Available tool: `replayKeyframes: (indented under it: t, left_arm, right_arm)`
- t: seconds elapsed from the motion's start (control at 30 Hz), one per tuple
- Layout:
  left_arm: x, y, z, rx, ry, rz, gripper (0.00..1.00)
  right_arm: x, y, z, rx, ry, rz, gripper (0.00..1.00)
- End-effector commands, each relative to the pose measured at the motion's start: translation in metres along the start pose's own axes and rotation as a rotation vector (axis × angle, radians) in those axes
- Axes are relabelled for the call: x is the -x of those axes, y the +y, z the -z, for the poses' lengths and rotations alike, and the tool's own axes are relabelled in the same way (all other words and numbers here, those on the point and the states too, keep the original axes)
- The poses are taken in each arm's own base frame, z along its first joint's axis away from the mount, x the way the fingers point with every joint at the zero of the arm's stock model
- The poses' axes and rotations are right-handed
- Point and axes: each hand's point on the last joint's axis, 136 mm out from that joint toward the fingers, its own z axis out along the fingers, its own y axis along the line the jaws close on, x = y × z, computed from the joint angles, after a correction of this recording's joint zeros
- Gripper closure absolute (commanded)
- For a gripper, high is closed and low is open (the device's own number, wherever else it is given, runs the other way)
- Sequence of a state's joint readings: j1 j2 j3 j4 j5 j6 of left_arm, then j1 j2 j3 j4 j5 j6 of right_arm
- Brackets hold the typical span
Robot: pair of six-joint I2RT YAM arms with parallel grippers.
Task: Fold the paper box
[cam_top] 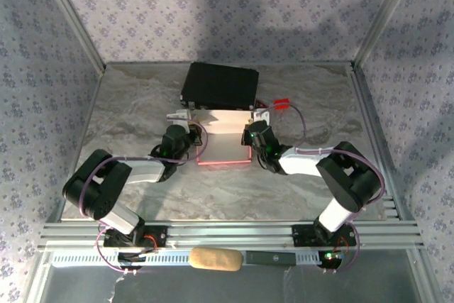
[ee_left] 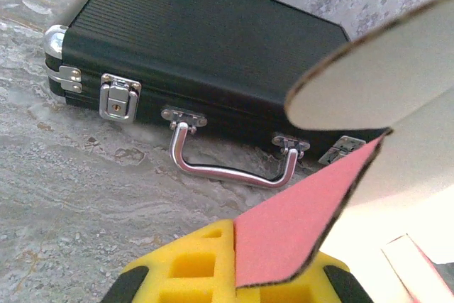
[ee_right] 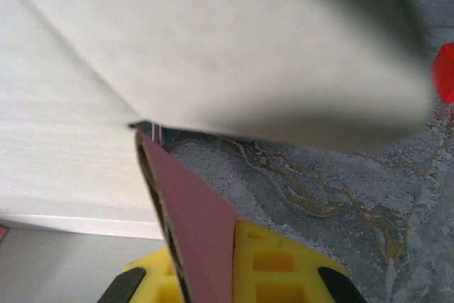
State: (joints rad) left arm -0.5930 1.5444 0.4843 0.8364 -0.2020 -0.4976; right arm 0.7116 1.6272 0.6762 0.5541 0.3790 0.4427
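Note:
The paper box (cam_top: 224,141) lies partly folded at the table's middle, pale inside with pink edges. My left gripper (cam_top: 190,133) is at its left side and my right gripper (cam_top: 252,135) at its right side. In the left wrist view the yellow fingers (ee_left: 186,269) of the left gripper (ee_left: 240,278) are shut on a pink side flap (ee_left: 298,228), with a pale rounded tab (ee_left: 376,79) curling above. In the right wrist view the right gripper (ee_right: 230,278) is shut on another pink flap (ee_right: 202,235), and the box's pale inner panel (ee_right: 213,47) looms overhead.
A black hard case (cam_top: 220,84) with metal latches and a handle (ee_left: 234,169) lies just behind the box. A tiny red block (cam_top: 281,104) sits at the case's right. Patterned walls enclose the marbled table (cam_top: 128,118). A tan roll (cam_top: 215,259) rests on the front rail.

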Motion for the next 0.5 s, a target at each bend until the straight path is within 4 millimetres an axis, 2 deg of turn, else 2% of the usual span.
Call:
replayKeyframes:
  t: [0.0,0.27,0.47]
  left_arm:
    - [0.018,-0.038,0.007,-0.155,-0.123,0.029,1.0]
    - [0.003,-0.036,0.015,-0.159,-0.136,0.033,1.0]
    - [-0.004,-0.043,0.02,-0.165,-0.142,-0.011,1.0]
  right_arm:
    - [0.019,0.027,0.009,0.089,-0.124,-0.016,1.0]
    - [0.009,0.019,0.014,0.068,-0.132,0.004,1.0]
    - [-0.002,0.017,0.017,0.065,-0.123,0.048,1.0]
